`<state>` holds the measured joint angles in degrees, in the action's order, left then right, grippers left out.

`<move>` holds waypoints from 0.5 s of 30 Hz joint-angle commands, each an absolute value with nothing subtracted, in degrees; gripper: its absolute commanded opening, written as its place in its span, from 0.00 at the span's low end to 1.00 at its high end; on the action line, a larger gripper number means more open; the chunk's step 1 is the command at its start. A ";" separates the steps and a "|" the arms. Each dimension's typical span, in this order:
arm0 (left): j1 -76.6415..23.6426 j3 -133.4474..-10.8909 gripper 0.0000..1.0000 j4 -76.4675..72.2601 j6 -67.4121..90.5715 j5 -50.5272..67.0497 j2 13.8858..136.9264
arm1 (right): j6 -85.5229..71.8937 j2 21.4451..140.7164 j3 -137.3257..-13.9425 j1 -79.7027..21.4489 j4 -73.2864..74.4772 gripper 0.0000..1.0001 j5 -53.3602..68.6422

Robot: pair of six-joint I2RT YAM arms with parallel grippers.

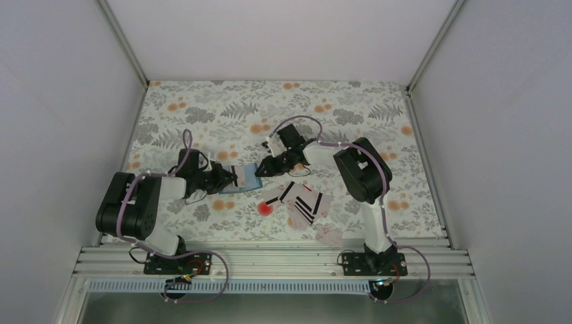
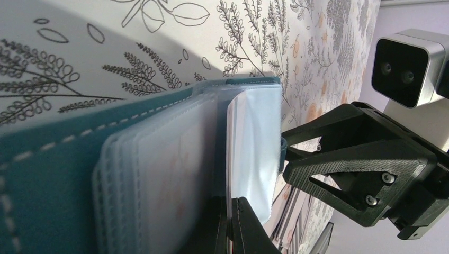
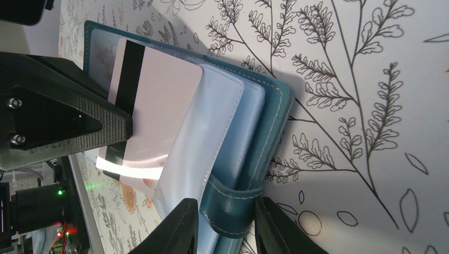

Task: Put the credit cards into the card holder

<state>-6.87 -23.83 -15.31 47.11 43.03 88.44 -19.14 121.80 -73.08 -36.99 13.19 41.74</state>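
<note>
Left fingers point(image 2: 249, 233) are pinching a pale pink plastic card with black stripe point(image 3: 159, 95) by its striped edge, against the clear sleeves point(image 3: 222, 116) of the blue stitched folding card holder point(image 3: 275, 116) on the desk point(image 3: 360, 79). Right fingers point(image 3: 174, 233) are around its tab point(image 3: 230, 211). The card's short axis is pointing at them.

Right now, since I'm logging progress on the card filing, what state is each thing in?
card holder, open, clear sleeves fanned out.
held card, partly in among the clear sleeves.
left gripper, jaws shut on the held card.
right gripper, jaws part open around the card holder's tab.
loose cards, flat on the table, not yet filed.
</note>
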 commanded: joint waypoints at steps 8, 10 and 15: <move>-7.43 -33.11 0.02 13.23 41.31 34.01 87.24 | -18.78 128.27 -68.20 -38.14 23.44 0.29 31.77; -7.47 -33.92 0.02 15.01 40.76 33.19 86.88 | -18.96 128.35 -68.14 -38.14 23.14 0.29 32.00; -7.55 -34.82 0.02 17.23 40.51 32.29 87.02 | -19.23 128.65 -68.37 -38.15 22.79 0.29 32.21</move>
<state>-7.38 -34.74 9.26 41.34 36.88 86.89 -19.22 121.80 -72.90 -36.99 12.84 41.82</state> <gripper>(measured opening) 0.029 0.289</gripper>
